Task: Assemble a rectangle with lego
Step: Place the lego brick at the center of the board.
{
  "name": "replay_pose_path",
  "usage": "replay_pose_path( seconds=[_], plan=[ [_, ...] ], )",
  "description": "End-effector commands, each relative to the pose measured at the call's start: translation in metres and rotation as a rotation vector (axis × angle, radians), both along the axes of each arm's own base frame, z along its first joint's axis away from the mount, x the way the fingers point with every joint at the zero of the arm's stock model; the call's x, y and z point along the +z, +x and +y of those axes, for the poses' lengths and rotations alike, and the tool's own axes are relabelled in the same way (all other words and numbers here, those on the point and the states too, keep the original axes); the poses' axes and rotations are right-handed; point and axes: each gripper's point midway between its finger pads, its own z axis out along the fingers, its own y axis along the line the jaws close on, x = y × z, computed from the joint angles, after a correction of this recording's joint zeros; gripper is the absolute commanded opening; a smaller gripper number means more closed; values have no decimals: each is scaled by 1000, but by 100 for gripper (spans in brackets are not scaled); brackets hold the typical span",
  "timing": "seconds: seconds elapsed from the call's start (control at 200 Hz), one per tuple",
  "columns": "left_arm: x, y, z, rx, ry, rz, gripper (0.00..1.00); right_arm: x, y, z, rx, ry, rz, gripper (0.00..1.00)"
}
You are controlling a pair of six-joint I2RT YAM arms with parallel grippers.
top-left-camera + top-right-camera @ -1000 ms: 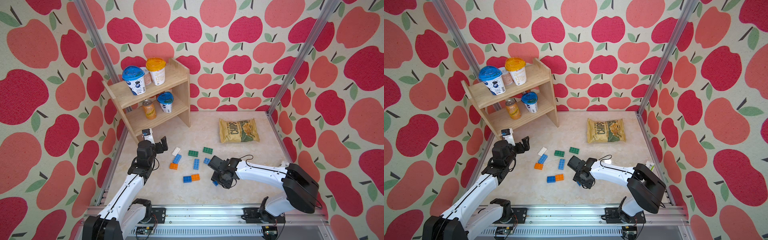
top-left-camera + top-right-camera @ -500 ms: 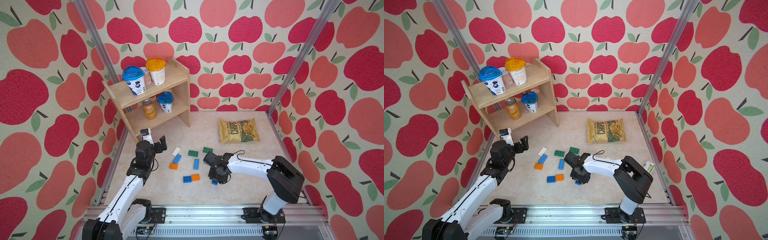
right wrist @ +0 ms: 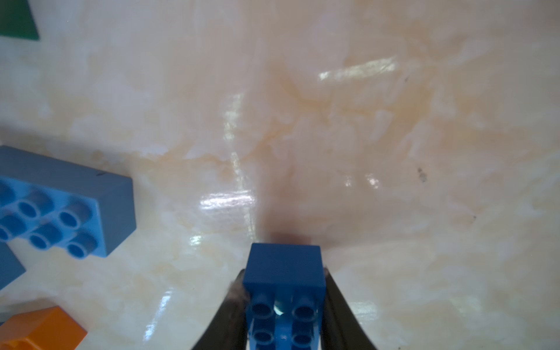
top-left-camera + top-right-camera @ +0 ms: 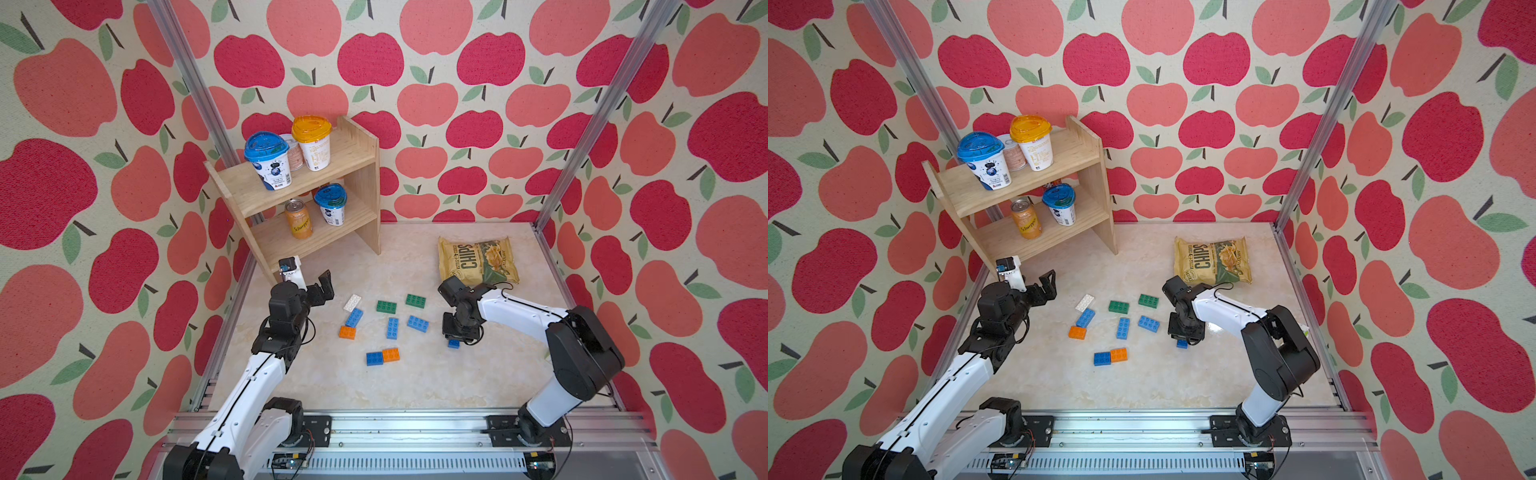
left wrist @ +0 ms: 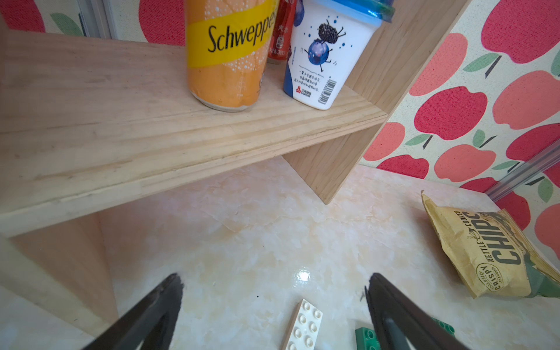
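**Status: early stage.** No rectangle stands on the table (image 4: pixel 415 386) yet.

**Done so far.** Only the blue-and-orange pair (image 4: pixel 382 356) lies together: two square bricks side by side and touching, near the front of the table (whether they are locked or merely abut cannot be told). This pair is judged to be the start of the rectangle.

**In hand.** The right pincer (image 3: pixel 285 303) is closed on the small blue brick (image 3: pixel 283 263), clamping two opposite sides with the studs facing the wrist camera. In both top views the brick sits low over the table, right of the loose bricks and apart from the pair. Whether it is clear of the surface cannot be told.

**Idle.** The left pincer (image 5: pixel 274 278) stands wide open and empty, near the shelf (image 4: pixel 316 174).

**Left to do.** Seven bricks lie scattered behind the pair:
- the white brick (image 4: pixel 352 302)
- two green bricks (image 4: pixel 386 306)
- three long blue bricks (image 4: pixel 392 328)
- one orange brick (image 4: pixel 347 332)

By this judgement, the held brick must be seated first, then the rest.
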Motion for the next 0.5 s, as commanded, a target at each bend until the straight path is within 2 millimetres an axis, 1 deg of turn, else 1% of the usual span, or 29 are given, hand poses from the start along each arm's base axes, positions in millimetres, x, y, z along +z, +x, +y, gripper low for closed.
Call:
replay_pose_path(
  seconds=[0.0,0.065,0.18,0.285,0.495],
  plan=[
    [12,0,8,45,-20,-12,97,7,5,0,96,6,10,20],
    [10,0,10,60,-33,6,97,5,8,-1,104,-1,17,19],
    [3,3,4,19,-71,39,97,0,11,4,111,2,42,18],
    [-1,5,2,16,-99,64,97,-5,11,8,111,12,62,18],
    [-6,8,9,59,-107,102,97,-10,7,7,129,-7,96,18]
  ],
)
